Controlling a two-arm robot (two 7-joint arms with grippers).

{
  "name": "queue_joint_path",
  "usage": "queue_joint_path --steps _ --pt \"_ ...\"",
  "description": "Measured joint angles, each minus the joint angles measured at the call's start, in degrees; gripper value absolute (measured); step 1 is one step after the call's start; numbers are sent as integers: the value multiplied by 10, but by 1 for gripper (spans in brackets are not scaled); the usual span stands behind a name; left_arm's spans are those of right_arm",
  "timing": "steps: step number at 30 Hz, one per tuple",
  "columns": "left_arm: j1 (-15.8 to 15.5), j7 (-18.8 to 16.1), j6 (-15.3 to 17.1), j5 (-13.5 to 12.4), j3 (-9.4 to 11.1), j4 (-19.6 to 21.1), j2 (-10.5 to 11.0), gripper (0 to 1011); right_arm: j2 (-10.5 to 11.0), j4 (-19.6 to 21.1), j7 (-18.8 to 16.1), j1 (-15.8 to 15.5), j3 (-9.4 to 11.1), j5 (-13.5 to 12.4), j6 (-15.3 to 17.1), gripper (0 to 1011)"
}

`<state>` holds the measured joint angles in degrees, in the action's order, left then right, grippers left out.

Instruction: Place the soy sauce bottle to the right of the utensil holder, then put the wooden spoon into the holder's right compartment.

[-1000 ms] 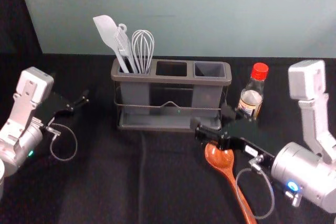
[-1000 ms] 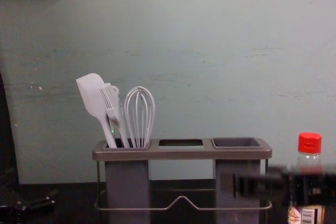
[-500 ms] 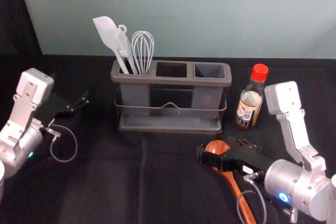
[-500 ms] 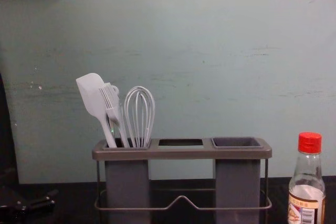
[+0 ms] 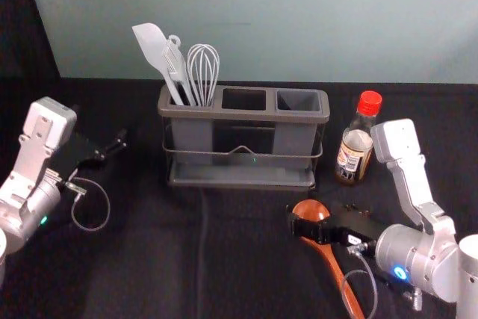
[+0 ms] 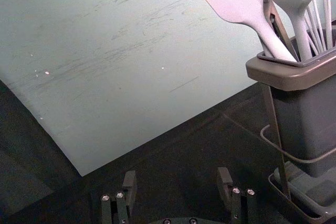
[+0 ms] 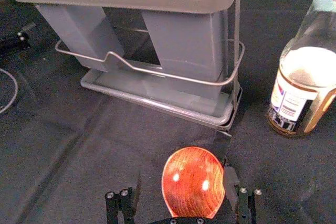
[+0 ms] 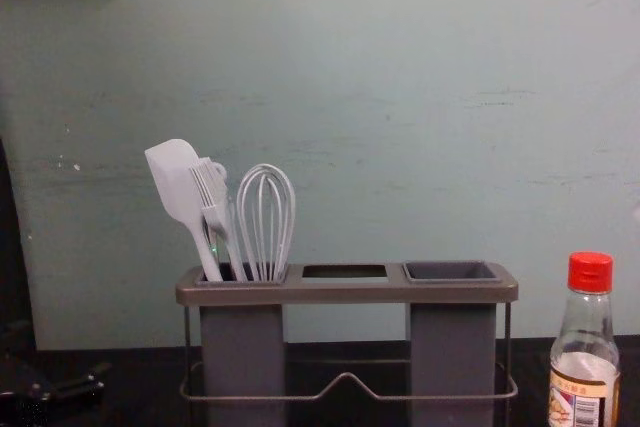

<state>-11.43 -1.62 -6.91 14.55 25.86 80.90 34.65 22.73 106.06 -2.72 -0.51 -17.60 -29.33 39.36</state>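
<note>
The soy sauce bottle [image 5: 355,151] stands upright, right of the utensil holder [image 5: 243,177], a gap between them. In front of the holder's right end lies the wooden spoon [image 5: 331,263], bowl towards the holder. My right gripper [image 5: 326,216] is low over the spoon's bowl; in the right wrist view this gripper [image 7: 182,183] is open, with the bowl [image 7: 193,182] between its fingers, closer to one of them. The holder's right compartment [image 5: 299,101] is empty. My left gripper [image 5: 112,149] stays parked left of the holder, open in the left wrist view [image 6: 177,179].
A white spatula [image 5: 152,46], a brush [image 5: 176,61] and a whisk [image 5: 203,69] stand in the holder's left compartment. Behind the dark cloth-covered table [image 5: 149,259] rises a pale wall [image 5: 269,20].
My right gripper has moved back from beside the bottle, down to the spoon's bowl, leaving the chest view. The bottle is now uncovered and stands in the same place. The left arm is still.
</note>
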Motion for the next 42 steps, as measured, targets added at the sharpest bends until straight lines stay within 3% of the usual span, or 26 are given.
queue_joint_path --steps 7,20,42 --pt "0 0 0 0 0 0 0 1005 1 -24 -24 23 -10 14 5 1002" --pt "0 0 0 0 0 0 0 1005 -15 -71 -37 55 -22 39 16 1002" --pt "0 0 0 0 0 0 0 1005 -15 -52 -63 48 -24 76 9 1002"
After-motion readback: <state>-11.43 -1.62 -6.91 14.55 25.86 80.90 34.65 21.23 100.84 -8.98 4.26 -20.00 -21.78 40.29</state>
